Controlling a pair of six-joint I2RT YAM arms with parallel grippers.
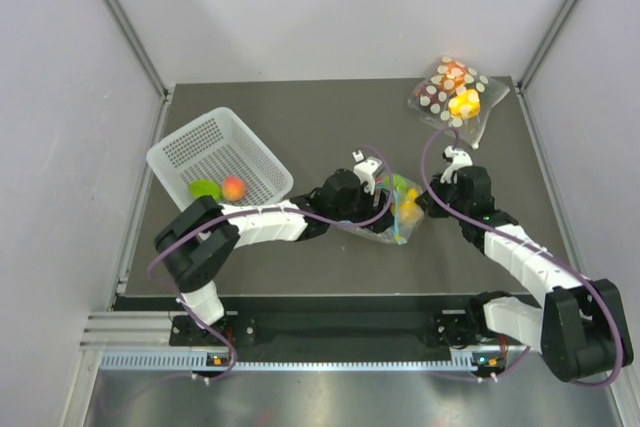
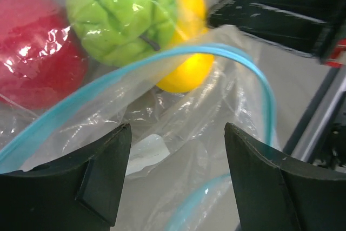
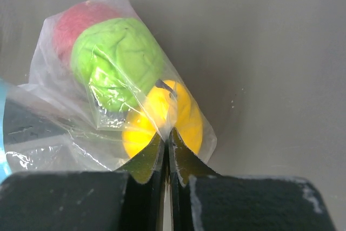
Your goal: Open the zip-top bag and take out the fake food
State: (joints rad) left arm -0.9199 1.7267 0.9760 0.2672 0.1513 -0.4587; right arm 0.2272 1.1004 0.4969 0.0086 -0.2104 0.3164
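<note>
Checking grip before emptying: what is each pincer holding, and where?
Right pincer pinches the zip-top bag by its film beside the yellow fruit. Left pincer stands open at the bag's mouth, holding nothing.

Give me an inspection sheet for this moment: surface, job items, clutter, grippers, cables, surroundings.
Surface: dark table mat, no spills seen.
Job's things: zip-top bag mid-table, mouth open; red fruit, green fruit and yellow fruit inside it; peach-orange fruit in the basket.
Clutter: white basket far left, also holding a green piece; polka-dot bag at the far right corner.
Grippers: left gripper open at the bag's mouth; right gripper shut on the bag's film by the yellow fruit.
Cables: purple cables looped along both arms.
Surroundings: pale walls, metal frame posts.
</note>
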